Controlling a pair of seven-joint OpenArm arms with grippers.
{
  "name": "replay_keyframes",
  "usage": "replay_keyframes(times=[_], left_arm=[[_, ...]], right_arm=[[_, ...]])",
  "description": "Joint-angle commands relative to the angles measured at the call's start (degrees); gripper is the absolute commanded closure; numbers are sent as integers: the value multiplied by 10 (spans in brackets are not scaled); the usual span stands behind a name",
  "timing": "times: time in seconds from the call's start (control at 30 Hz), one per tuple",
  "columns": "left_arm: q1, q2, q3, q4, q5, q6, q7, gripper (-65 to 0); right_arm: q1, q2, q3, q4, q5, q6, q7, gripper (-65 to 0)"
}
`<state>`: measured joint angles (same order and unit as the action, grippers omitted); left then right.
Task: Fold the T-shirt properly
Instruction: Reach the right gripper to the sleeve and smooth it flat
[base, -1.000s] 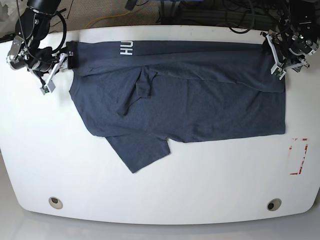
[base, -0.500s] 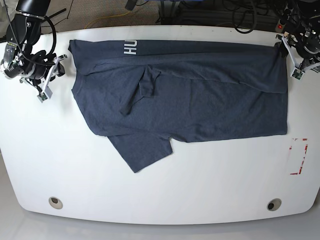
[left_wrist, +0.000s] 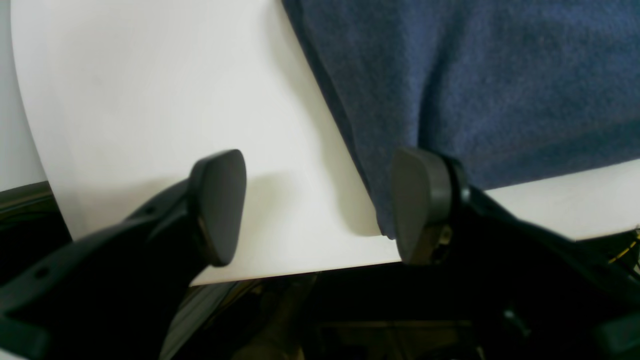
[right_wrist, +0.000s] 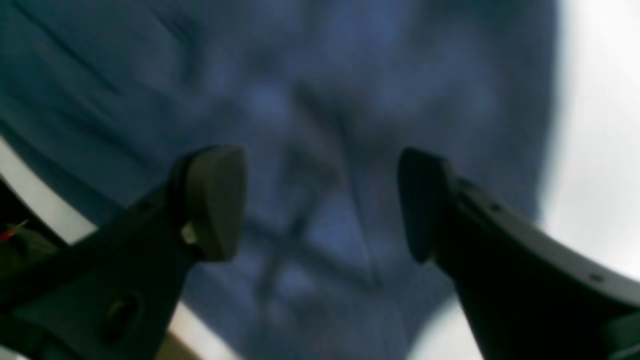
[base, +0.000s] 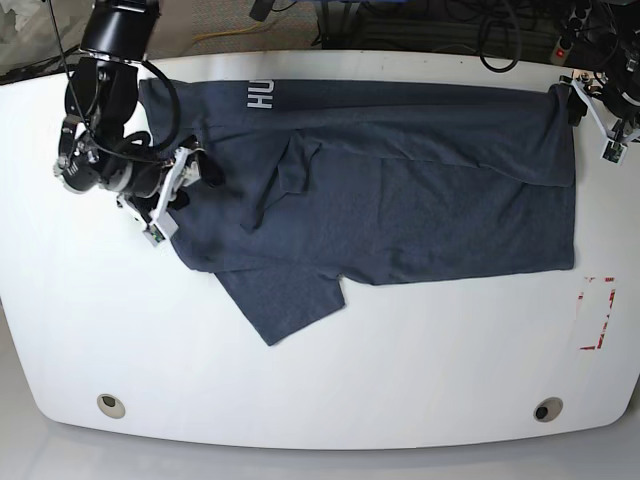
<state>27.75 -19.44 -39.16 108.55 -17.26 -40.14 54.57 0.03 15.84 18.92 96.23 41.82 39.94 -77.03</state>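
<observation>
- White capitals "HU" (base: 258, 96) run sideways near the far edge of the T-shirt (base: 400, 190) — the remaining letters are folded under.
- The shirt lies spread across the white table (base: 320, 380), one sleeve poking toward the near side.
- A red-and-white marker (base: 597, 313) sits near the table's edge; two round holes (base: 112, 405) mark the near corners.
- Right gripper (right_wrist: 320, 205) hovers over cloth, jaws apart, grasping nothing.
- Left gripper (left_wrist: 315, 205) — released, jaws apart, straddling the shirt's corner at the table's rim.

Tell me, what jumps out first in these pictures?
A big dark blue T-shirt lies spread across the white table, one sleeve poking toward the front. The right claw hovers open over its edge near the white letters, while the left claw waits open at the far corner.
</observation>
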Motion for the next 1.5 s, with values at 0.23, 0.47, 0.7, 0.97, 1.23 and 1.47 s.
replay_keyframes(times=[0.23, 0.47, 0.7, 0.97, 1.23, 1.47], left_arm=[[1, -9, -3, 6, -4, 1, -6, -419], [-3, -10, 29, -28, -4, 1, -10, -419], [-13, -9, 31, -46, -4, 1, -10, -419], [-40, -9, 47, -105, 29, 1, -11, -419], [-49, 10, 106, -134, 134, 1, -56, -419], [-48, 30, 110, -135, 182, 1, -71, -419]], right_arm=[[122, -46, -44, -111, -92, 1, 54, -460], [135, -79, -46, -150, -98, 1, 56, -453], [128, -78, -66, -181, -99, 1, 82, -447], [119, -78, -74, -179, -99, 1, 107, -21], [139, -66, -71, -178, -94, 1, 116, 0], [163, -64, -71, -178, -94, 1, 116, 0]])
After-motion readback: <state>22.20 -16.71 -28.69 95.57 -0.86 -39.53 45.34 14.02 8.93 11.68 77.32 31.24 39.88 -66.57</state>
